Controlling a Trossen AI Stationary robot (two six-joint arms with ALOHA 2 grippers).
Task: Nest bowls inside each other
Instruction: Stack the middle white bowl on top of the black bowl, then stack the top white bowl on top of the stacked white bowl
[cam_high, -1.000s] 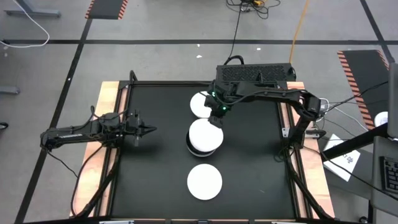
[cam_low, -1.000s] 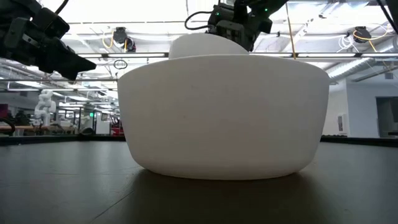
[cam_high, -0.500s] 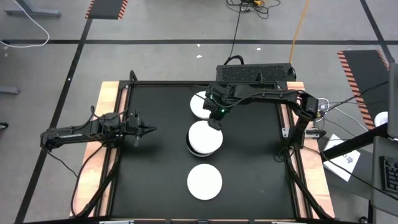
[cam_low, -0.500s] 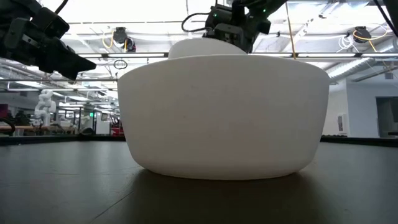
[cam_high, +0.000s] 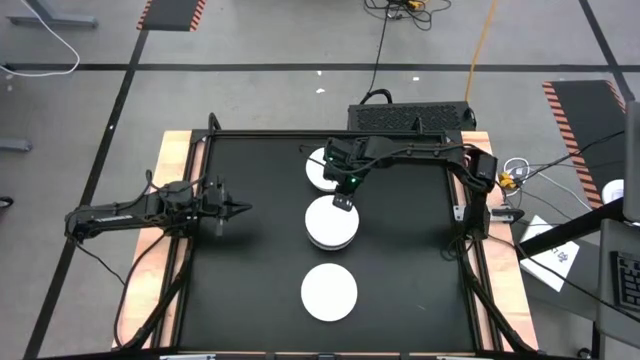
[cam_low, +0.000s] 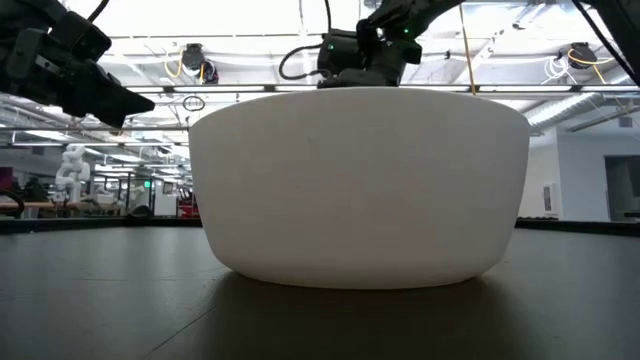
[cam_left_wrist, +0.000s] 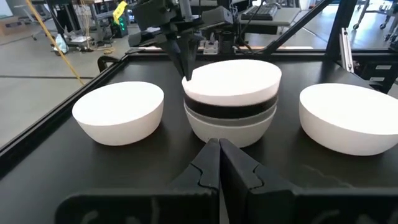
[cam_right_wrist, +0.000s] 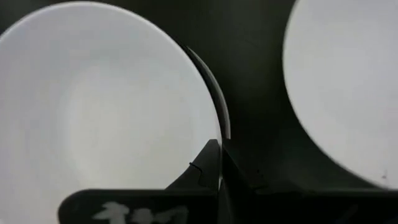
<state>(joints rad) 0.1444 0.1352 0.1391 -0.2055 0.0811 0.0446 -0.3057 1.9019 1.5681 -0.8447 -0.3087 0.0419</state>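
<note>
No legible text, labels, brands or nos. anywhere; white paper sheet (cam_high: 553, 247) beside the counter has dark marks, too small to read.

You see white bowls (cam_left_wrist: 119, 112) smooth, matt, ceramic-looking; stacked bowls (cam_left_wrist: 231, 99) same finish, one dark band between. Table top (cam_high: 250, 270) matt black, slightly textured; table edge (cam_high: 172, 160) bare light wood. Gripper fingers (cam_left_wrist: 217, 165) matt black plastic.

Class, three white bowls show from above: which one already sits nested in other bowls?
The middle white bowl, beside the right end effector: it tops a stack with a black band beneath; the other two stand alone.
</note>
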